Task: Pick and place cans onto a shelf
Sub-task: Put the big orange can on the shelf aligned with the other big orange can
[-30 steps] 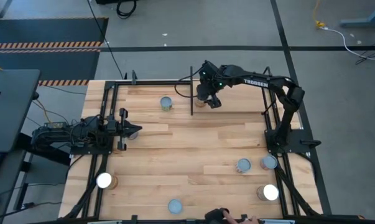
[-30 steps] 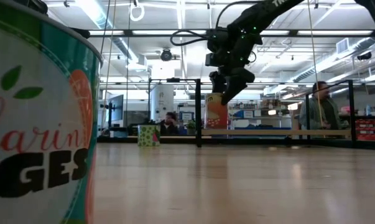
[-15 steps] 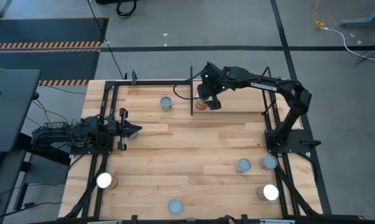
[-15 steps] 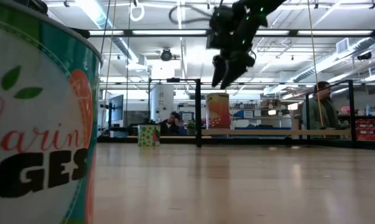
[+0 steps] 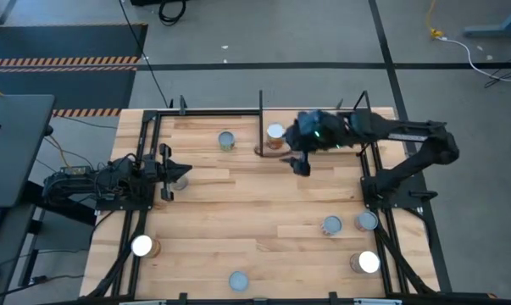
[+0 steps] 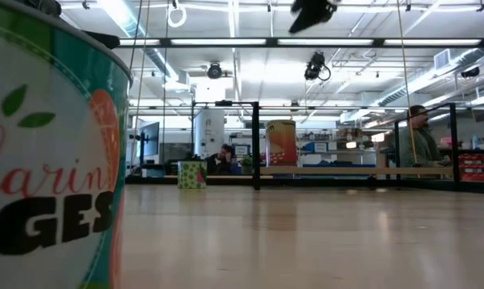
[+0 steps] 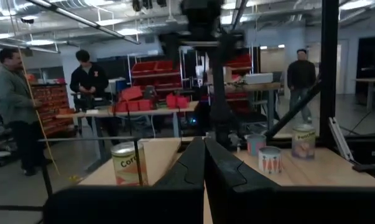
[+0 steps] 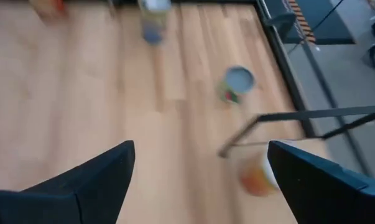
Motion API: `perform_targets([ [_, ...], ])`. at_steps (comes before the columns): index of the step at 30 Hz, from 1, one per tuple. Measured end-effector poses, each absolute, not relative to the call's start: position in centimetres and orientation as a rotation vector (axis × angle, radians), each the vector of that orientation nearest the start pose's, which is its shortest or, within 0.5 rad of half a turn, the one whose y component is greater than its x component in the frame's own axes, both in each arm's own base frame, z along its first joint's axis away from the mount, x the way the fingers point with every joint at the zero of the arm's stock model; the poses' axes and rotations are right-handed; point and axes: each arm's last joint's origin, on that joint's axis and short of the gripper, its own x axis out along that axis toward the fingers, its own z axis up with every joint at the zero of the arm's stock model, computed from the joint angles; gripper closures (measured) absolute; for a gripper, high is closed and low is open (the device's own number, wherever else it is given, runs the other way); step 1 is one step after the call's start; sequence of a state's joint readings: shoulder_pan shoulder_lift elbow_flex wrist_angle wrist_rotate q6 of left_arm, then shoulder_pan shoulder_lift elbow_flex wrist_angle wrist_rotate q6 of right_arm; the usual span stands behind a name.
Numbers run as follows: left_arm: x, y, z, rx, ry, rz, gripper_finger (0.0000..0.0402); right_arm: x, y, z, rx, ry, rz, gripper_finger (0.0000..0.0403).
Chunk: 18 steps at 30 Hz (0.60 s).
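Right claw (image 5: 301, 161) wide apart, beside shelved orange can (image 5: 275, 135)

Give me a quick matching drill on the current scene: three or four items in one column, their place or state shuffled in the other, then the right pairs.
Items:
1. orange can
2. right gripper
3. left gripper
4. blue-topped can

Places or states:
A. jaws shut, parked by the table's left edge
B. standing on the shelf, just right of its middle post
C. jaws open and empty, in front of the shelf
D. alone near the table's front edge

Pairs: 1-B, 2-C, 3-A, 4-D
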<state>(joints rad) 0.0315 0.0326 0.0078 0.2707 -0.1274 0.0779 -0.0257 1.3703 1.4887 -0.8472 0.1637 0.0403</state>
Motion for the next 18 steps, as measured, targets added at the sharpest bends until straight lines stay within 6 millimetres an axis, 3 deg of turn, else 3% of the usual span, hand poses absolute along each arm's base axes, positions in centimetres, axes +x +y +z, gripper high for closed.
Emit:
perform_targets([
  [1, 9.5, 0.7, 19.2, -0.004, -0.268, 0.156, 0.0397, 27.3, -0.3, 39.0, 0.036, 0.7, -0.209, 0.0028],
  [6, 9.0, 0.3, 20.8, -0.674, -0.447, -0.094, 0.0397, 26.3, 2.7, 39.8, 0.277, 0.611, -0.289, 0.0028],
  [10, 8.9, 0.4, 21.0, -0.774, -0.484, -0.091, 0.0397, 26.0, 4.3, 39.9, 0.376, 0.597, -0.284, 0.0028],
  [14, 8.3, 0.3, 22.2, -0.852, -0.574, -0.17, 0.0397, 26.1, 5.1, 39.6, 0.365, 0.581, -0.339, 0.0028],
  [18, 8.8, -0.8, 25.5, -0.86, -0.39, -0.246, 0.0397, 26.6, 5.0, 39.3, 0.297, 0.576, -0.393, 0.0028],
])
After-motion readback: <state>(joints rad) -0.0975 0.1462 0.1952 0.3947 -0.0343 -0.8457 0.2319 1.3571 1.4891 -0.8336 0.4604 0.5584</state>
